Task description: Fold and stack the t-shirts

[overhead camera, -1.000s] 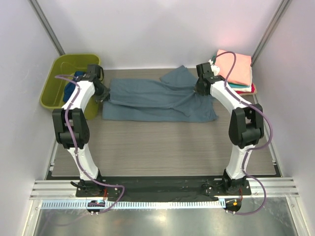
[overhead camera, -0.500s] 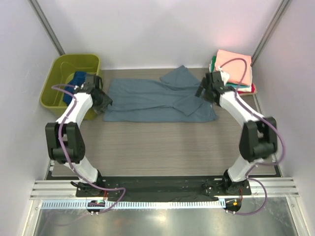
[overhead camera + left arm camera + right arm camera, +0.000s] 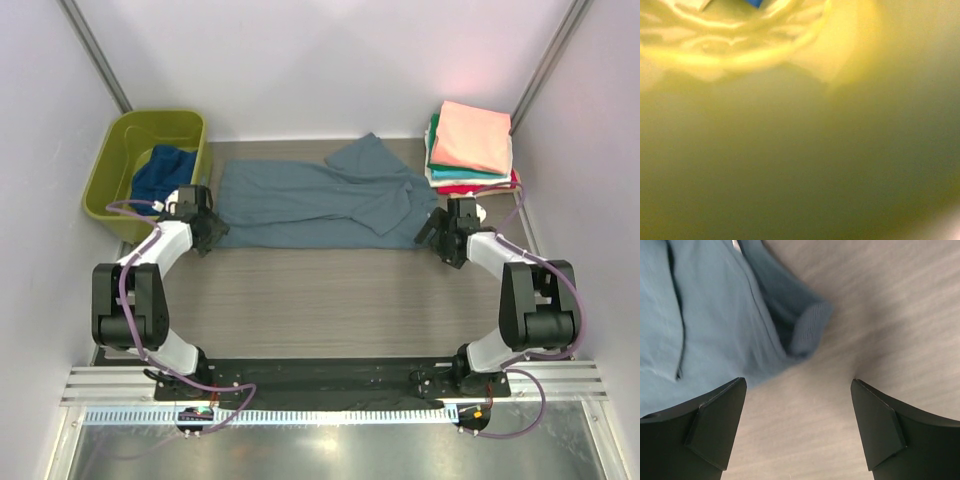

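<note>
1. Wood-grain table (image 3: 330,300) lies under the right tool (image 3: 798,387), which gapes wide and empty just beside the grey-blue t-shirt (image 3: 700,315), at its corner.
2. Left tool (image 3: 203,225) sits at the shirt's opposite end, near the tub (image 3: 105,185); it is part open and grips nothing.
3. Folding seems midway. Next, both tools should pinch the ends, fold, then add it to the folded stack (image 3: 470,150).

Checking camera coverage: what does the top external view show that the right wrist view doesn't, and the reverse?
Only top external: the folded stack, salmon pink on top, and the olive tub holding the navy shirt. Only right wrist: the right gripper seen close, open and empty above the table. Both: the grey-blue shirt lying on that table.
</note>
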Controlling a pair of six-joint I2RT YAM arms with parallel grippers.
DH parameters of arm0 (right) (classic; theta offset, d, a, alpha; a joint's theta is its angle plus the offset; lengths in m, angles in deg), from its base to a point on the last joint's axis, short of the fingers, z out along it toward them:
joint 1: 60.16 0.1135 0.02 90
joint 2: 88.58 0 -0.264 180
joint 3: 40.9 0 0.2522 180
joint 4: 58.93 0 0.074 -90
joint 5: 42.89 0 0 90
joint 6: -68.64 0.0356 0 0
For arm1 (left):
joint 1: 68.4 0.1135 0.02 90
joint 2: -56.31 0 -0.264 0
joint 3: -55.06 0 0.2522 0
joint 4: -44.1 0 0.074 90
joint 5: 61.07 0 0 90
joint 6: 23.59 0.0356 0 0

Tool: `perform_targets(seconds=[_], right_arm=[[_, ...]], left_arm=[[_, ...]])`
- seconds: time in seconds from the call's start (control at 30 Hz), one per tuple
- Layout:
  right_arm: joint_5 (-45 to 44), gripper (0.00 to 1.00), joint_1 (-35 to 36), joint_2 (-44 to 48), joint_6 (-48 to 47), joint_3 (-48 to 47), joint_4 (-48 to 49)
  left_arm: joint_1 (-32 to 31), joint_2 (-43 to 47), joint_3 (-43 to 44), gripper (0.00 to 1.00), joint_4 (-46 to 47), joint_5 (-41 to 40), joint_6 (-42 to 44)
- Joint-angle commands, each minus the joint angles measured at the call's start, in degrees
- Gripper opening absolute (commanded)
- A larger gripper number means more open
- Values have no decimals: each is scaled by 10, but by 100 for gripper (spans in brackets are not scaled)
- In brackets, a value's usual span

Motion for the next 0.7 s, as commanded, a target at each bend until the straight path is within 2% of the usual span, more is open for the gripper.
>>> perform_targets(seconds=[0.0,0.13,0.37,0.47,0.6,0.67], right_arm=[[25,91,-14,-16,10,-5,90],[50,91,-13,-41,16,0,105],[38,89,-35,-45,15,2,114],[38,89,-40,-41,12,4,115],[39,89,-45,-41,9,7,114],[40,89,-47,-40,9,11,114]], left_arm=[[-2,-24,-19,60,27,5,1],[-3,-37,-22,63,36,12,-4],[-10,-34,-34,58,48,22,-21],[-32,-21,-30,58,43,15,-26],[-75,-7,-24,64,16,-37,-35],[-74,-19,-31,67,14,-47,-39]])
